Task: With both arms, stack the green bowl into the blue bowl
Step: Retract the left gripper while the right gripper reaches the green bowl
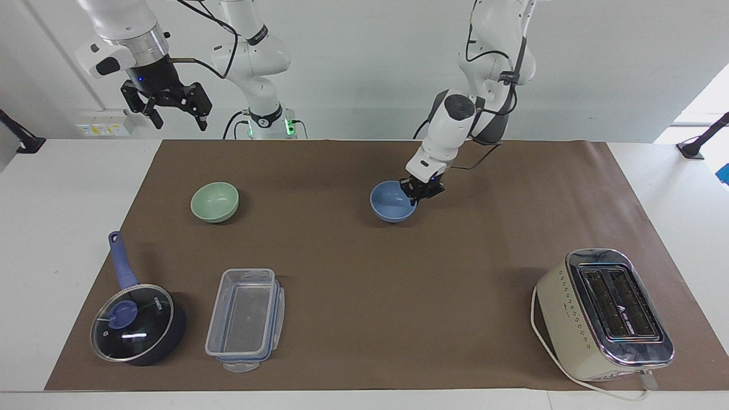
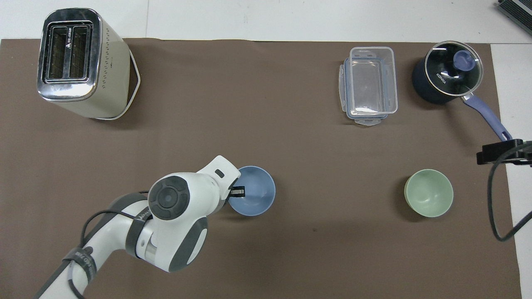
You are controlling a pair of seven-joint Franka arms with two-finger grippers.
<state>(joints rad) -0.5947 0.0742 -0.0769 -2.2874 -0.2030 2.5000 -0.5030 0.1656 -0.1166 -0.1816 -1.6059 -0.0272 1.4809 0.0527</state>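
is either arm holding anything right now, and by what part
The left gripper holds the blue bowl by its rim. The right gripper waits, open and empty.
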